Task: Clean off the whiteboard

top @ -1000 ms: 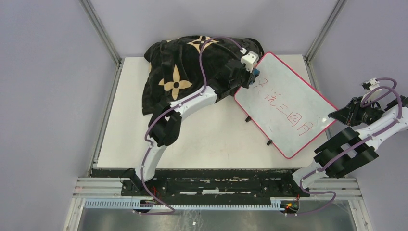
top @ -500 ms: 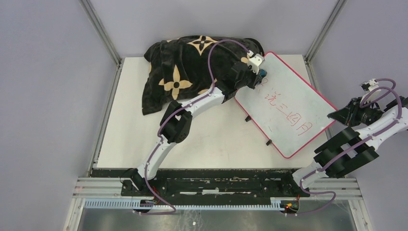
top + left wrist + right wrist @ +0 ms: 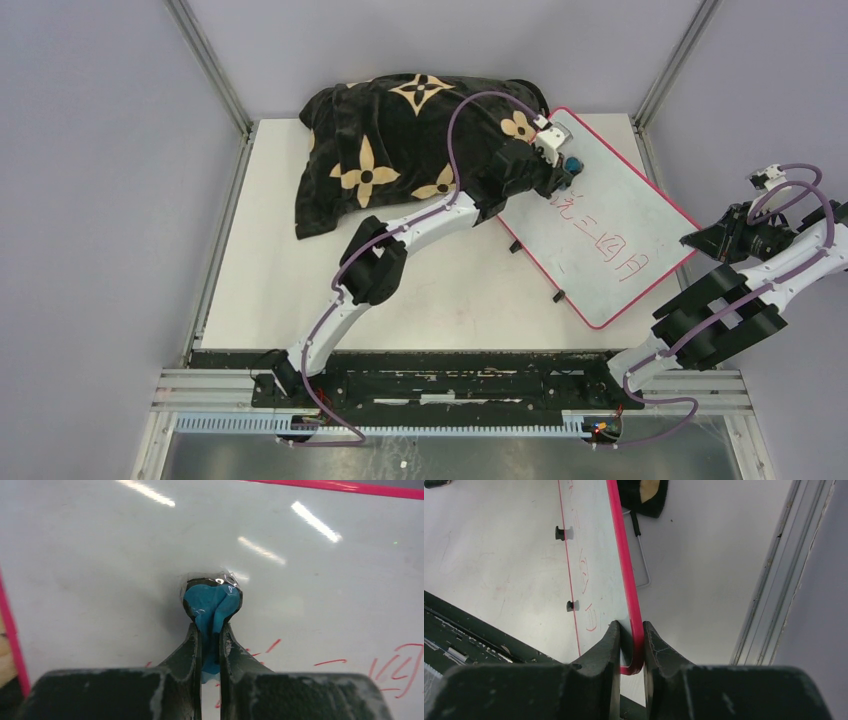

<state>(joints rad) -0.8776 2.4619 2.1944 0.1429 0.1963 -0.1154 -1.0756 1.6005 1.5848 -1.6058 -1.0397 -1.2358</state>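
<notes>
Two grips set: left gripper (image 3: pixel 211 625) jaws pinching a blue eraser wad (image 3: pixel 212 600) against the whiteboard (image 3: pixel 620 215), which sits on the desk (image 3: pixel 270 260) at right beside the pillow (image 3: pixel 390 140), right gripper (image 3: pixel 631 630) jaws clamping its edge; best to press flat and sweep down over the red marks (image 3: pixel 600 240).

Whiteboard (image 3: pixel 620 215): far-left edge hidden under left arm (image 3: pixel 420 215) and left claw (image 3: pixel 566 166) in top view. Cropped right and bottom in left-wrist view. Corner partly hidden between right claw (image 3: pixel 631 640) fingers.
Red writing (image 3: pixel 603 243): only partly readable.
Blue pad (image 3: pixel 212 600): lower part buried between claw fingers, kind unclear.
Pillow (image 3: pixel 370 150): right end behind left arm.
</notes>
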